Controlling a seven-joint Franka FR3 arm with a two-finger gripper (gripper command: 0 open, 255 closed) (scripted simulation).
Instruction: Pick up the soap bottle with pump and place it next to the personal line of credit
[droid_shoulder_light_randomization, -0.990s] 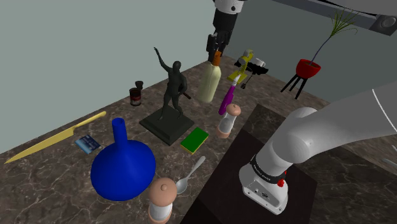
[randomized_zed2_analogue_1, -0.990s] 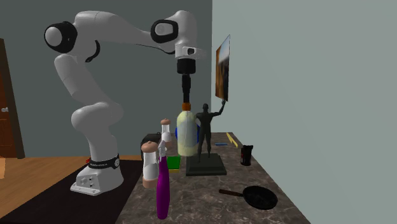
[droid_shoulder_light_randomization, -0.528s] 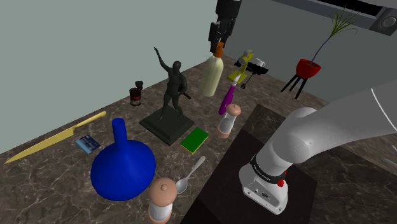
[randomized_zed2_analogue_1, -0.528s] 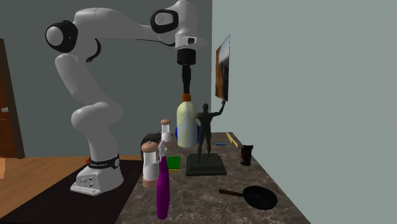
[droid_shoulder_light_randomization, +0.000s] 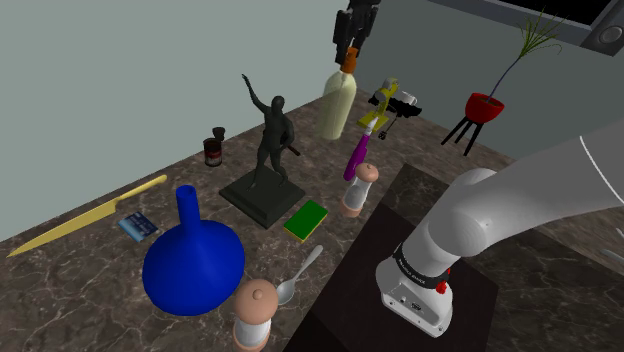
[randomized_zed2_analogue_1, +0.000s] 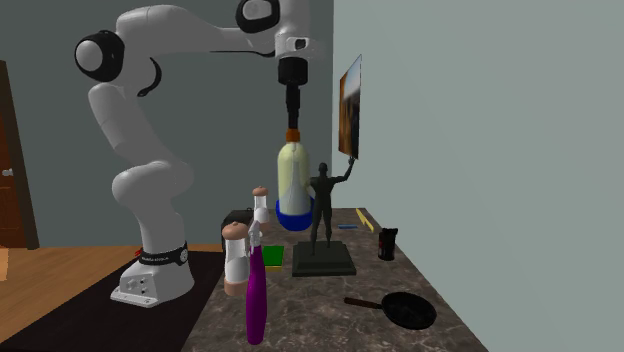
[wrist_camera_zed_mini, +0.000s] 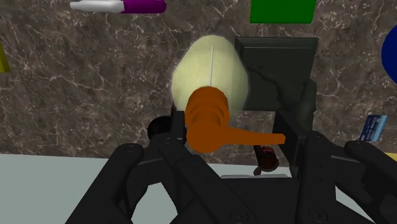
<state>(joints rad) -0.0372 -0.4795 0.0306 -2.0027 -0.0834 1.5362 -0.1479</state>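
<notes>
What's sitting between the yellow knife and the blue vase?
A small blue card lies flat between the yellow knife and blue vase, in the shoulder view.

arm (randomized_zed2_analogue_1: 150, 188): arched up and over, wrist vertical | tool (droid_shoulder_light_randomization: 346, 50): pointing down, clamped on soap bottle (droid_shoulder_light_randomization: 338, 100)

The arm (randomized_zed2_analogue_1: 150, 190) was glossy white with dark joint rings. Its base (droid_shoulder_light_randomization: 415, 297) bore a black band and red marks. The fingers (wrist_camera_zed_mini: 127, 184) were black.
</notes>
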